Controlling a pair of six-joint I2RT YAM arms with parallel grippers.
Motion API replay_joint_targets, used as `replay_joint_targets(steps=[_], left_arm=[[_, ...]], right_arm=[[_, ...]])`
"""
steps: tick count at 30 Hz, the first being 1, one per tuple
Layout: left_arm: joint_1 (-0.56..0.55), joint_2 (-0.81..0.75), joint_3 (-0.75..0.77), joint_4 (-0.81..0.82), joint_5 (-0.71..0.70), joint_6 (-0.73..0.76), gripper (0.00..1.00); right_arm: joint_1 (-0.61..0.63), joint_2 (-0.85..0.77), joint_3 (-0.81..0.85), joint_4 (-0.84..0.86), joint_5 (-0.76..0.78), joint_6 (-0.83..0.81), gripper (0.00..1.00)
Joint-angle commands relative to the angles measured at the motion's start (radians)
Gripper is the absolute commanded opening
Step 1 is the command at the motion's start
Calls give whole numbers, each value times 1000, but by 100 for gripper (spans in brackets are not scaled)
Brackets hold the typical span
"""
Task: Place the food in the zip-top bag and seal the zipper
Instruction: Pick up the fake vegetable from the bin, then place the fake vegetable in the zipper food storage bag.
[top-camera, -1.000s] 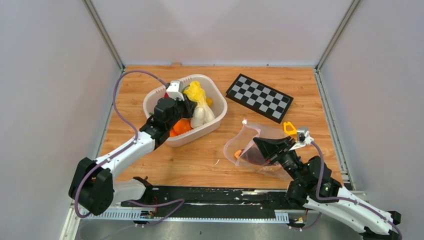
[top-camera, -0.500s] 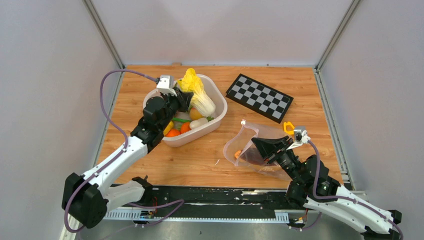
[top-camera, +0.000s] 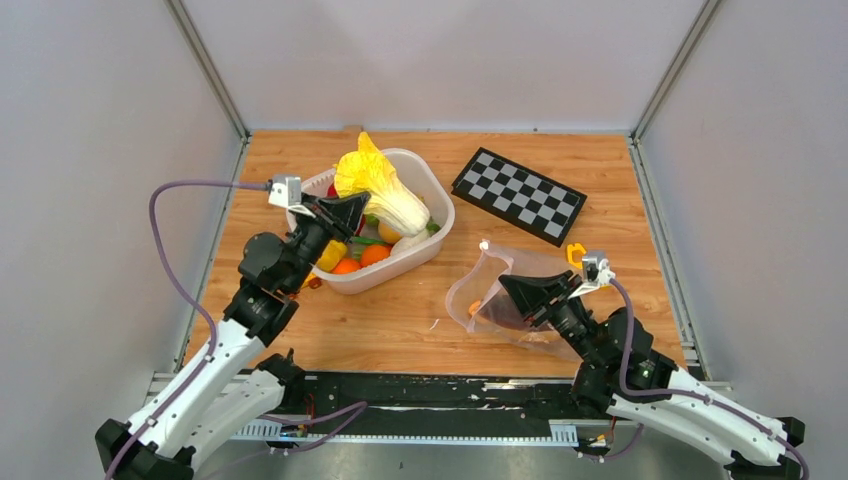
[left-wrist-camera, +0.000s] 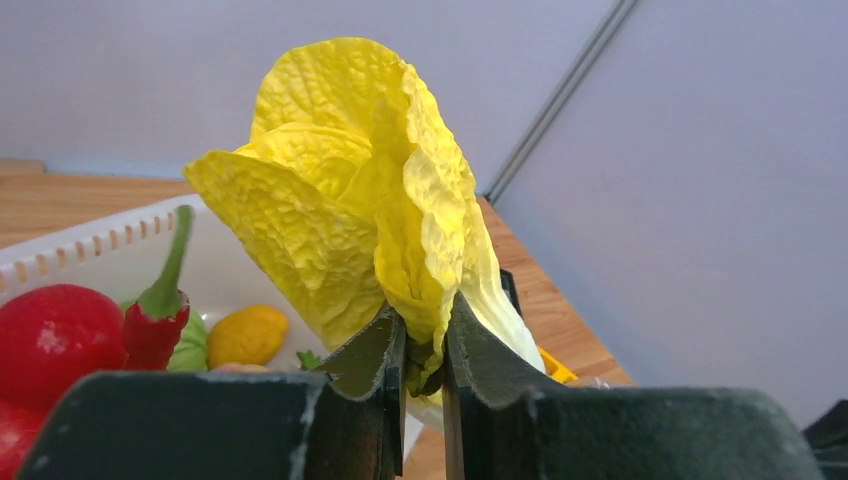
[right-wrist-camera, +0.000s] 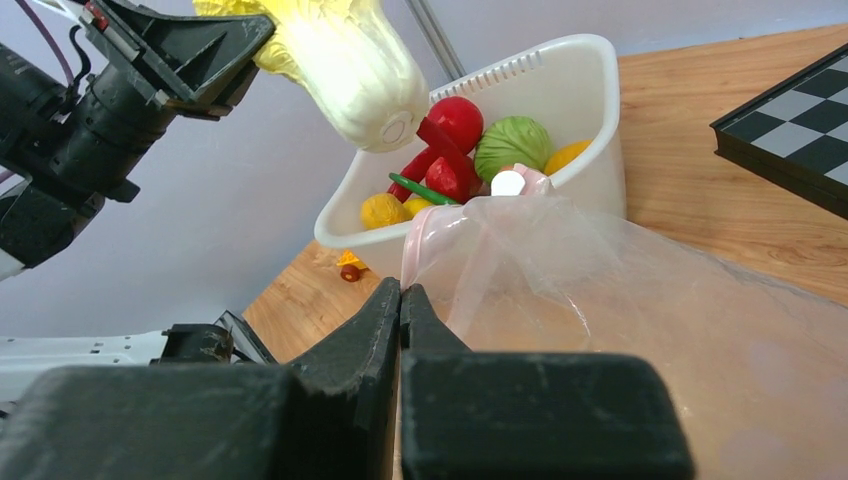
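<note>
My left gripper (top-camera: 350, 208) is shut on a leaf of the yellow-and-white toy cabbage (top-camera: 385, 190), which hangs tilted above the white basket (top-camera: 446, 216). In the left wrist view the fingers pinch the crinkled leaf (left-wrist-camera: 340, 200) at the left gripper (left-wrist-camera: 425, 312). More food lies in the basket: orange fruits (top-camera: 362, 257), a red tomato (right-wrist-camera: 455, 115), a green ball (right-wrist-camera: 512, 145). My right gripper (right-wrist-camera: 401, 290) is shut on the zip-top bag (top-camera: 522, 263) at its pink zipper (right-wrist-camera: 425, 235), holding the mouth up. An orange piece (top-camera: 475, 307) shows inside the bag.
A black-and-white checkerboard (top-camera: 518, 195) lies at the back right. A small yellow toy (top-camera: 578, 255) sits just behind the bag. Another little yellow toy with a red wheel (right-wrist-camera: 350, 267) lies on the wood beside the basket. Grey walls close in three sides.
My left gripper has lifted the cabbage out of the basket and drawn it up and to the left. The right gripper and the bag have stayed put.
</note>
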Motion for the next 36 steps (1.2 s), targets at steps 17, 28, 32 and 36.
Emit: replay_joint_targets(steps=[17,28,32,36], left_arm=[[-51,94,170,-161,351,-7,27],[-50,40,20,-106,302,-104,22],[-50,-40,-13,-37,297,-173,22],[-62,-128,-76,63,265,-275,20]], right_arm=[[6,20,14,78,-14,24,0],[6,-29,14,36,-2,25,0],[6,-33,12,34,6,27,0],[6,-8,14,51,8,28,0]])
